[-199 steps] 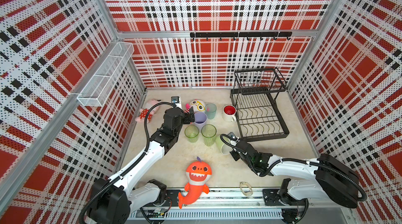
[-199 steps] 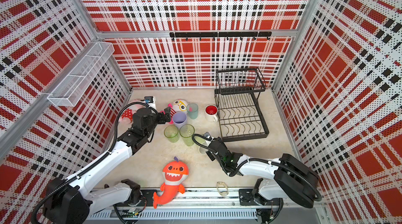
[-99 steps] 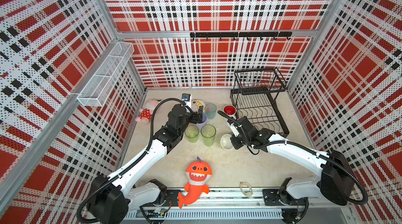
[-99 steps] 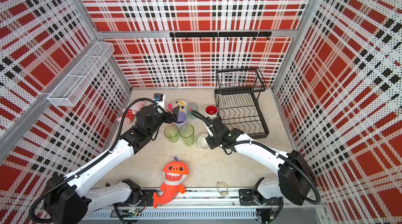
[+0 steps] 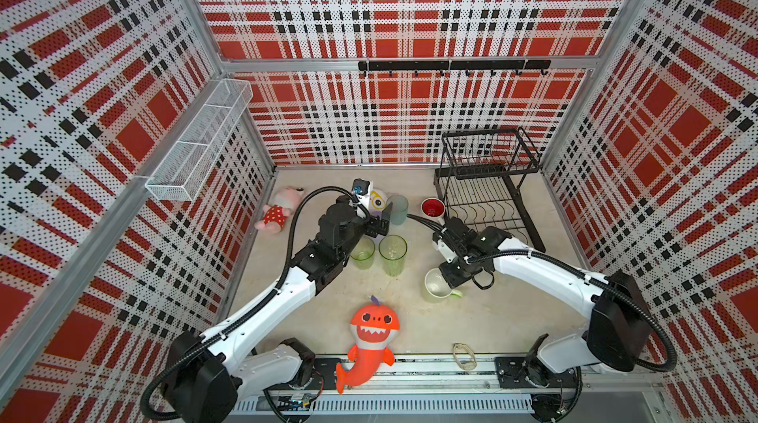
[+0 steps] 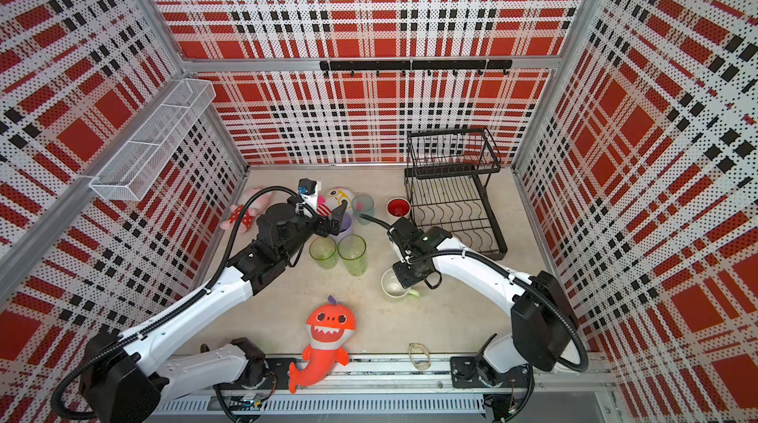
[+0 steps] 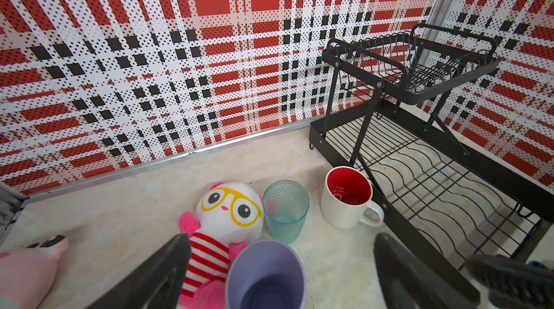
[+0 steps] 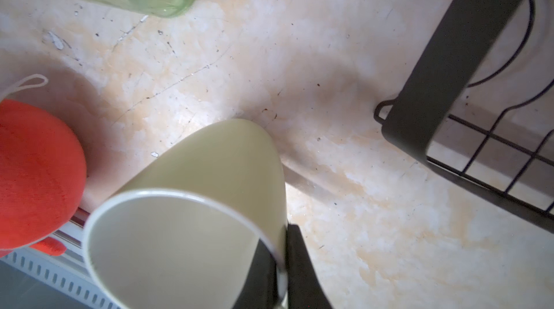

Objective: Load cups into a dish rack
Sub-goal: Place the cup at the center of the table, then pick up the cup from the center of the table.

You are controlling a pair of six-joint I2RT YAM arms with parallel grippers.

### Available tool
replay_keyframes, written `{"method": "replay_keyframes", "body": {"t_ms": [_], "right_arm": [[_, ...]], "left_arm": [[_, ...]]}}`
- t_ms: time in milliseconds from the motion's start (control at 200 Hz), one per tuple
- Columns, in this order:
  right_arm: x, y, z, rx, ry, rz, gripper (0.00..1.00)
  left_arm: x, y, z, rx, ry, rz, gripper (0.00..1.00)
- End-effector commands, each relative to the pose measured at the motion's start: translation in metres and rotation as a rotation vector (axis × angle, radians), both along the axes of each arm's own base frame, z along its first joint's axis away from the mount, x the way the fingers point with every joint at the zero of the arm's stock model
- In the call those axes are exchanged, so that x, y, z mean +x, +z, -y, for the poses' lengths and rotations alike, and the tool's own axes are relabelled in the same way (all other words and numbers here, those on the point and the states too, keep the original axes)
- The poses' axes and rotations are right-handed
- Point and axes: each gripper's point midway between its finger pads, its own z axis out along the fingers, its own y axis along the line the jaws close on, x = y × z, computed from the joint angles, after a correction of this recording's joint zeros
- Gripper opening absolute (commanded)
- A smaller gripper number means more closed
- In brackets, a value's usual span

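Note:
My right gripper (image 8: pixel 283 262) is shut on the rim of the pale-green mug (image 8: pixel 192 202), one finger inside and one outside. The mug (image 5: pixel 437 286) stands upright on the floor in front of the black dish rack (image 5: pixel 525 218). My left gripper (image 7: pixel 280 238) is open, its fingers well above the lavender cup (image 7: pixel 266 274) without touching it. Behind it stand the teal cup (image 7: pixel 286 211) and the white red-lined mug (image 7: pixel 347 196), next to the rack (image 7: pixel 368 79). Two green tumblers (image 5: pixel 363 252) (image 5: pixel 393 252) stand upright mid-floor. Nothing sits in the rack.
An orange shark plush (image 5: pixel 373 339) lies at the front edge. A white plush with yellow glasses (image 7: pixel 230 208) touches the lavender cup, and a pink plush (image 5: pixel 279 211) lies by the left wall. A white mesh basket (image 5: pixel 197 146) hangs on that wall.
My right arm has risen from low on the floor, and the pale-green mug has moved with it toward the front. My left arm moved right toward the lavender cup, jaws open throughout.

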Motion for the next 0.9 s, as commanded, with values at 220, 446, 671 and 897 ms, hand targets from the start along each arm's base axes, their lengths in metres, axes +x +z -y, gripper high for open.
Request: {"method": "replay_keyframes", "body": {"t_ms": [220,446,671,897], "right_arm": [[0.008,-0.001,0.0,-0.012,-0.014,-0.05,0.18],[0.013,0.009,0.001,0.021,-0.03,-0.031,0.35],[0.015,0.045,0.001,0.225,-0.066,-0.018,0.61],[0.042,0.08,0.037,0.411,-0.245,0.089,0.99]], "left_arm": [[-0.016,0.01,0.017,-0.016,-0.128,0.008,0.98],[-0.044,0.014,0.037,-0.026,-0.315,0.021,0.98],[-0.065,0.017,0.056,-0.011,-0.423,-0.007,0.98],[-0.094,-0.007,0.098,0.085,-0.492,-0.074,0.98]]}}
